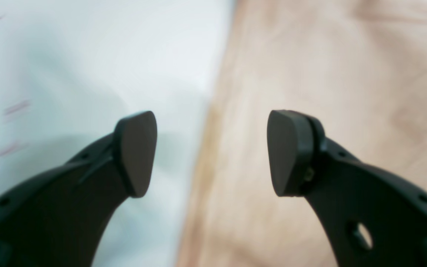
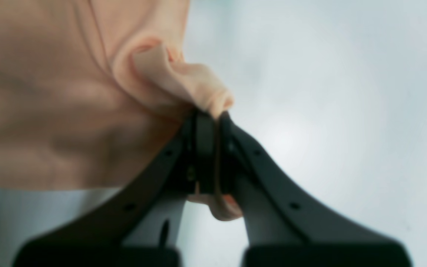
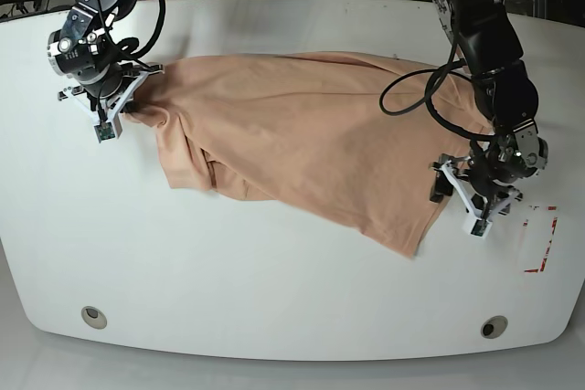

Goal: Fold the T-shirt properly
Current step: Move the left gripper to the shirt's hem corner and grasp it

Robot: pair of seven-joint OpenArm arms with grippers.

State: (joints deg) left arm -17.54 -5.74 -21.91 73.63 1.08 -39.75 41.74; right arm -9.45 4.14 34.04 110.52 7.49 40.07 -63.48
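So the big peach cotton T-shirt [image 3: 311, 139] is spread out across the middle of the white rounded table [image 3: 274, 280], lying pretty flat but slanted, with one corner pointing toward the near right and a bunched-up bit at the far left. The right gripper [image 2: 213, 118], which sits on the left side of the base view, has its black fingers [image 2: 204, 148] clamped tight on a puckered fold of the shirt's edge; in the right wrist view you can see fabric poking out above and below the pinch. The left gripper [image 1: 211, 152] is over at the shirt's right edge, near that low corner, with its two black pads [image 1: 135, 152] spread wide apart and nothing between them. Through that gap, one pad sits over bare table and the other over the peach cloth. There are some red tape marks [image 3: 541, 239] on the table just right of that gripper.
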